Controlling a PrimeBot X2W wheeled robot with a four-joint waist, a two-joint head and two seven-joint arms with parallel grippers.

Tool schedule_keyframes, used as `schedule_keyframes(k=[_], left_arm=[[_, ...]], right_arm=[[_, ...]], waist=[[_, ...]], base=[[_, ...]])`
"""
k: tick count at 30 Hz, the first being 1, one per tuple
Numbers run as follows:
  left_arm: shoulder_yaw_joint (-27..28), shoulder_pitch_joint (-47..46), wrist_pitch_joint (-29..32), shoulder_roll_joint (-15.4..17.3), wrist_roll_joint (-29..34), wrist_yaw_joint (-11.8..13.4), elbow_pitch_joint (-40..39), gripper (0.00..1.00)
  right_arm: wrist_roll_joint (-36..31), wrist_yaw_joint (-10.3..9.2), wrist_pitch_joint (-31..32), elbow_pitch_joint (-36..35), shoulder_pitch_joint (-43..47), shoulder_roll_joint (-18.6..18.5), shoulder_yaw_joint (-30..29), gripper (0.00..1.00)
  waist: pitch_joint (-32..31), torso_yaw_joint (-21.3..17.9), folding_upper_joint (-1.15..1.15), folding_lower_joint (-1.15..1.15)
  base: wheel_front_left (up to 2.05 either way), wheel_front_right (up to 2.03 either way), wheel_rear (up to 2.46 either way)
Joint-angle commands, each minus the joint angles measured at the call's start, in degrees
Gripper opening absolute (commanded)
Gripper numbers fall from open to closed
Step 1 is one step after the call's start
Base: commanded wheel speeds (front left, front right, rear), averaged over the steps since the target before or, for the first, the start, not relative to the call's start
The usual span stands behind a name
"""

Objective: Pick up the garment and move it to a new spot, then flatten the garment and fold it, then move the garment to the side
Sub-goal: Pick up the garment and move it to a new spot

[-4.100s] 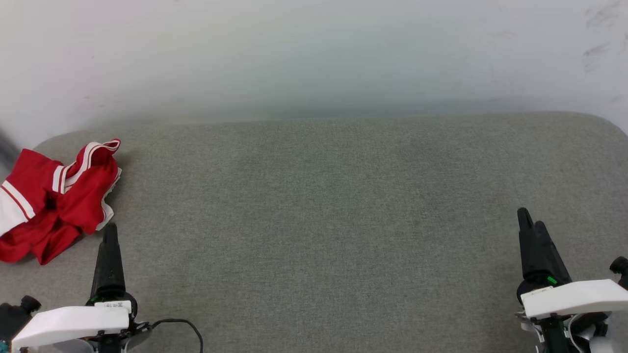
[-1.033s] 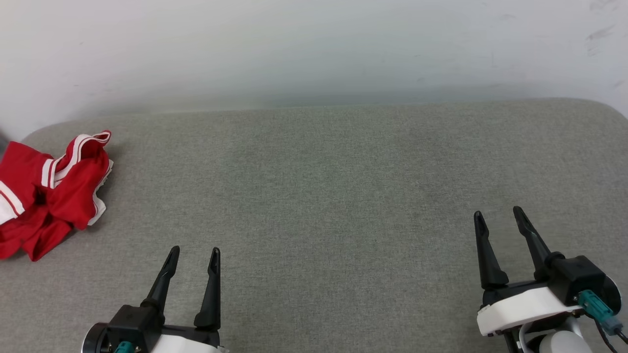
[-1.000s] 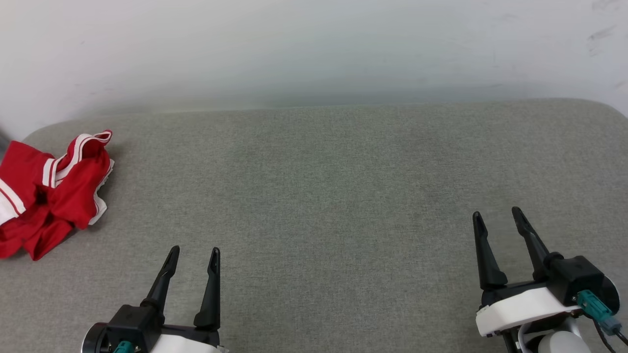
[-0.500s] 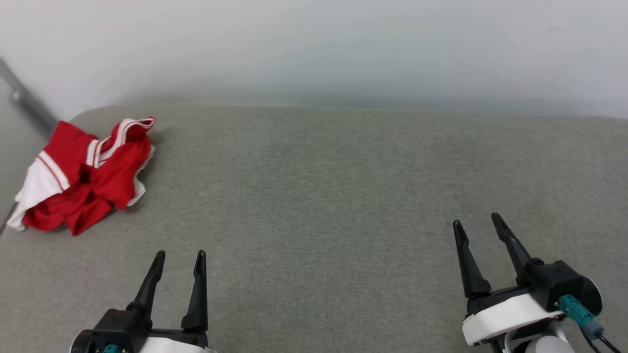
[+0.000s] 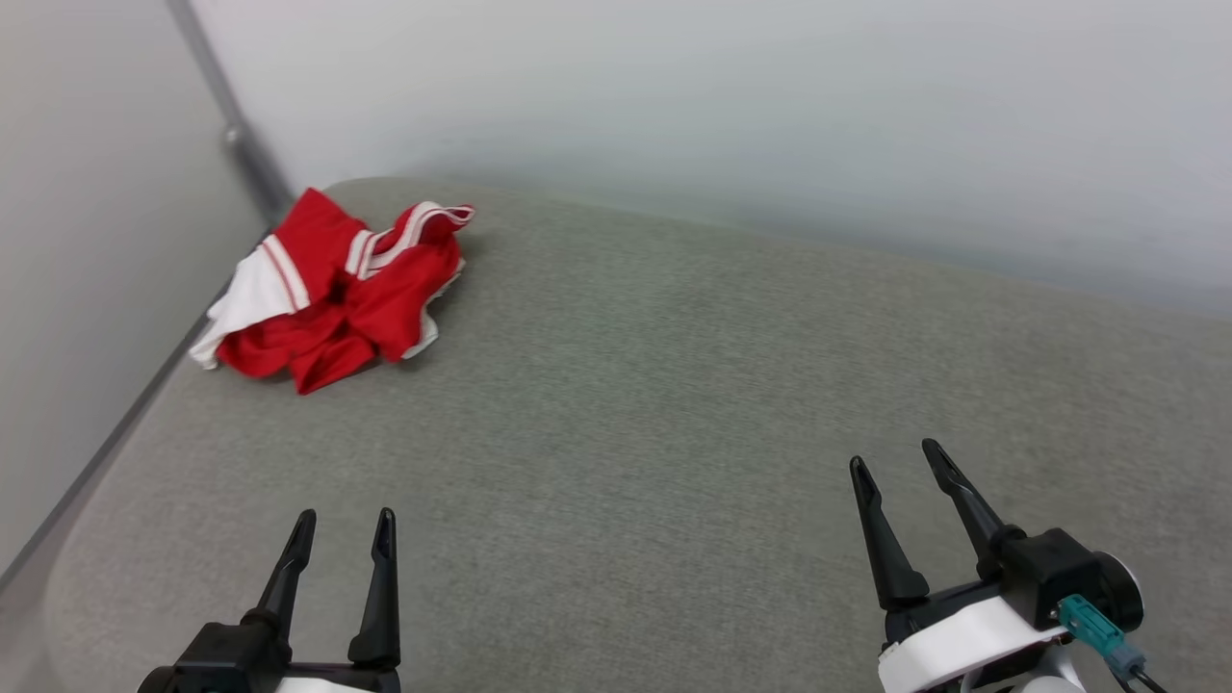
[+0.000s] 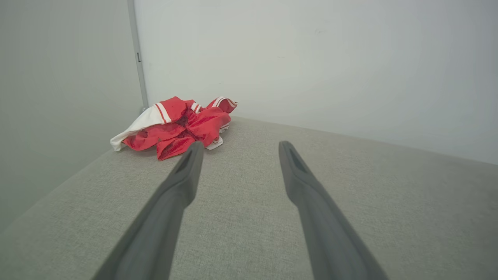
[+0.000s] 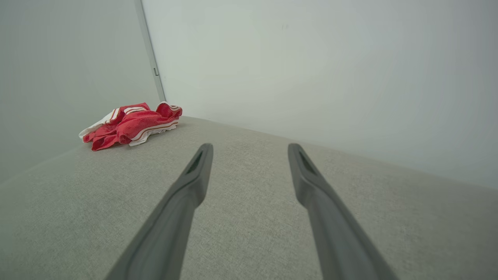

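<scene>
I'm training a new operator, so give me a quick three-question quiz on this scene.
1. The red-and-white T-shirt on the grey fabric surface lies: A spread flat, B crumpled, C neatly folded?
2. True or false: the left gripper holds the T-shirt.
3. Fill in: the right gripper has its jaws ___.
Key: 1 B; 2 false; 3 open.

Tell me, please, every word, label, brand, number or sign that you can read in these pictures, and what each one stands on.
None: no text can be read in these pictures.
The garment lies crumpled; its exposed folds are plain red cloth, a white sleeve and striped trim.
The grey padded surface, the wall, the left gripper and the right gripper bear no legible marks.
</scene>
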Motion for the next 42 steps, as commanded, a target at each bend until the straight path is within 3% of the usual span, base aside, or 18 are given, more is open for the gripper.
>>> schedule_keyframes(k=[1,10,22,31,42], left_arm=[[0.2,0.5,-0.2,0.0,0.5,-0.1,-0.1,1.00],[0.0,1.4,-0.2,0.0,1.0,-0.1,-0.5,1.00],[-0.9,1.1,-0.2,0.0,1.7,-0.1,-0.6,1.00],[-0.3,0.7,-0.2,-0.1,0.1,-0.1,-1.2,1.00],[-1.6,-7.8,-0.2,0.0,-3.8,-0.1,-0.5,1.00]], right_arm=[[0.2,-0.02,-0.1,-0.3,0.4,0.1,0.4,1.00],[0.9,-0.02,-0.1,-0.3,1.2,0.1,1.3,1.00],[1.5,-0.02,-0.1,-0.6,1.5,0.1,1.6,1.00],[0.8,-0.02,-0.1,-1.1,0.5,0.1,2.0,1.00],[-5.4,-0.02,-0.1,-4.2,-2.9,0.0,-0.2,1.00]], waist=[[-0.6,2.6,0.00,0.00],[-1.5,8.1,0.00,0.00],[-1.4,10.7,0.00,0.00],[0.4,10.6,0.00,0.00],[10.7,8.4,0.00,0.00]], base=[[0.00,0.00,0.00],[0.00,0.00,0.00],[0.00,0.00,0.00],[0.00,0.00,0.00],[0.00,0.00,0.00]])
